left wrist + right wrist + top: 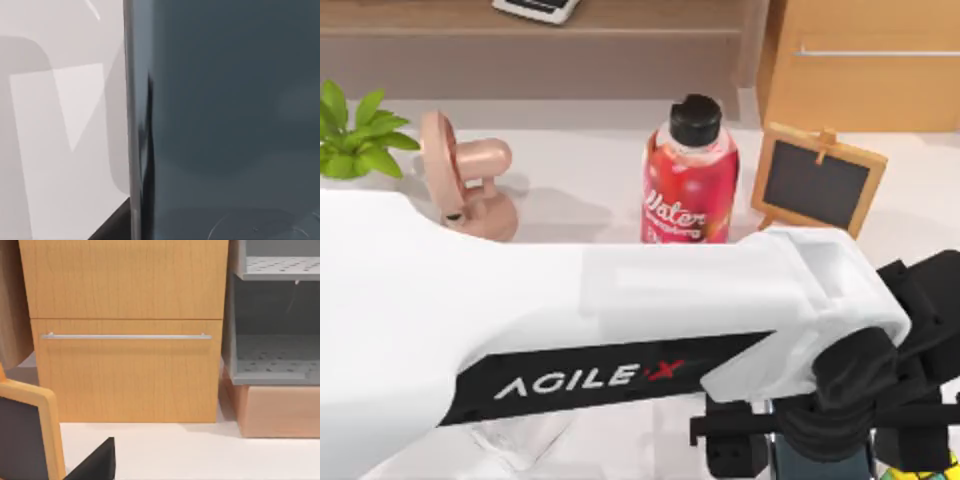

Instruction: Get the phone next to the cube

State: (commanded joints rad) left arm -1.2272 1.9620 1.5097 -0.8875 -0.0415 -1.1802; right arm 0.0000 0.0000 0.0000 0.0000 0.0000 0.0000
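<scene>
Phone point(225, 120), a dark slate-grey slab with a glossy face and a thin metallic edge, is seen very close in the left wrist view, held in the left claw above the pale counter point(60, 150). In the top view a sliver of its grey body point(820, 462) is seen at the lower right of the frame, between the fingers of the black left claw point(820, 440), which is closed on it. Just beside it, at the lower right corner, a corner of the small puzzle cube point(925, 468) with yellow and green squares in a black grid is visible. The left arm's long white link, lettered AgileX on a black band, crosses the frame from the left.

Farther back stand a red water bottle point(689, 185) with a black cap, a small wood-framed chalkboard point(817, 180) on an easel to its right, a pink stand point(465, 180) at upper left, and a green plant point(355, 135) at the left edge. A wooden drawer cabinet point(127, 330) is faced in the right wrist view.
</scene>
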